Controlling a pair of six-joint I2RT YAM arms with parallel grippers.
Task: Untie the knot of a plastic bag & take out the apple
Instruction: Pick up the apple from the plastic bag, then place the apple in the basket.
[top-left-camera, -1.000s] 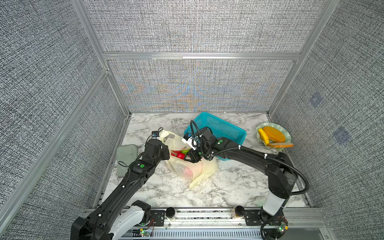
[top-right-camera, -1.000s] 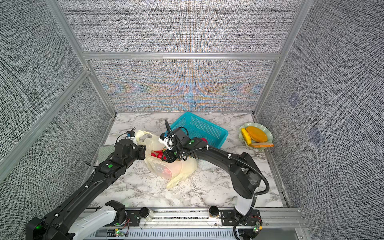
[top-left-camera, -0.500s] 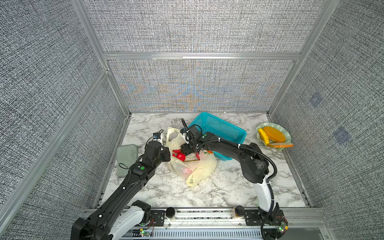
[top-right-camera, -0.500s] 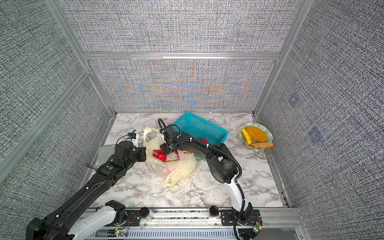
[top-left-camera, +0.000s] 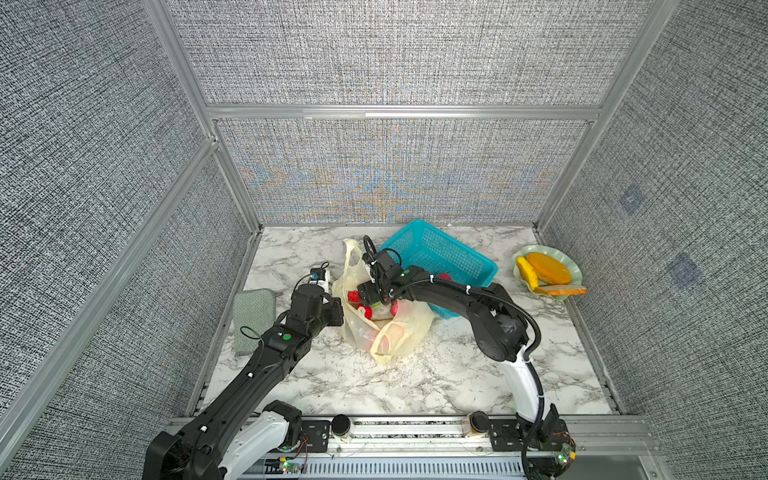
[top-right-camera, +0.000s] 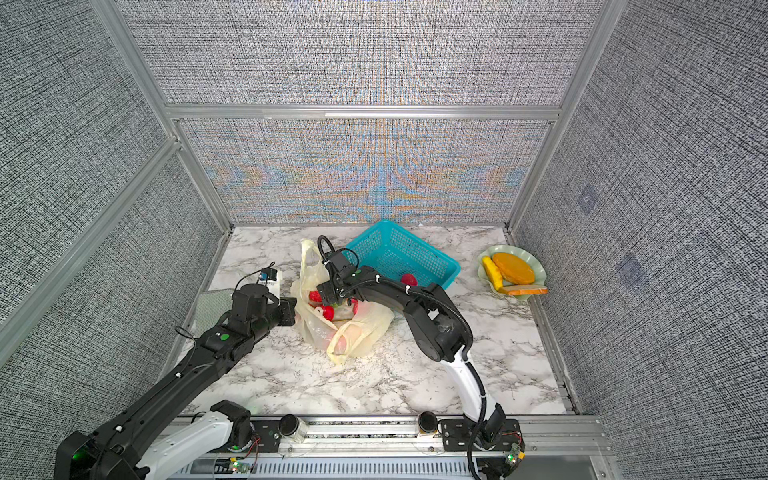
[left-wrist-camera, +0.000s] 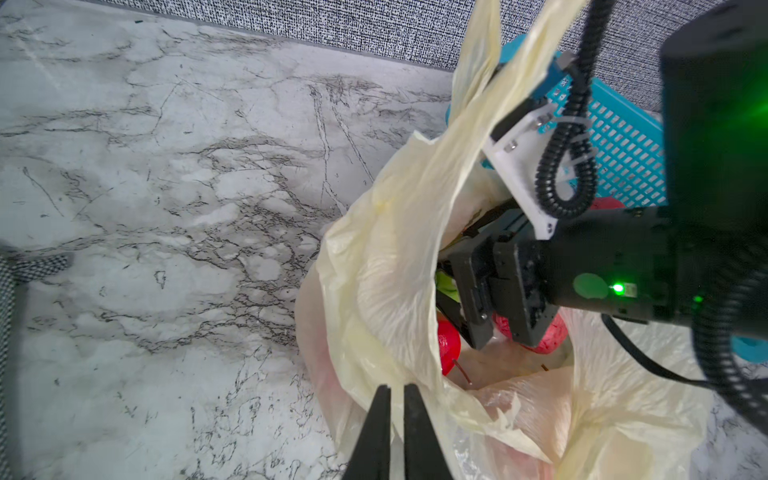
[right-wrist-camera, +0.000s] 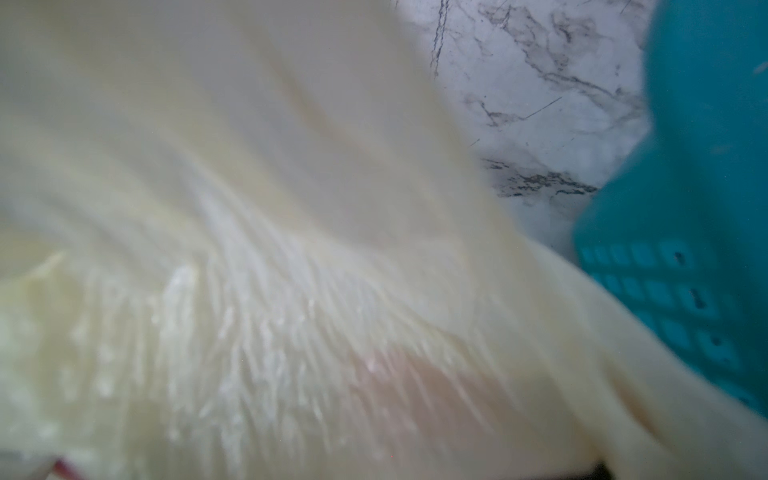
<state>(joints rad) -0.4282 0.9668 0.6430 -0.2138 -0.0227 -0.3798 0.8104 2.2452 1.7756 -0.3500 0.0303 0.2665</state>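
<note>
The left gripper (left-wrist-camera: 394, 409), jaws pinched on the plastic bag (left-wrist-camera: 386, 266) rim, holds it open; the right gripper (left-wrist-camera: 500, 338), jaws spread, should straddle the apple (left-wrist-camera: 448, 348) before closing.

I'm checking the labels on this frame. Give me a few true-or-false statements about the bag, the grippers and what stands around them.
1. The plastic bag has its mouth open, with red things showing inside. True.
2. The right gripper reaches into the bag's mouth. True.
3. The teal basket stands on the green cloth. False: it stands on the marble table behind the bag, and the cloth lies apart from it.
4. The plate is empty. False: it holds yellow and orange food.
5. The left gripper hangs wide open over the plate. False: it is shut at the bag's rim.
</note>
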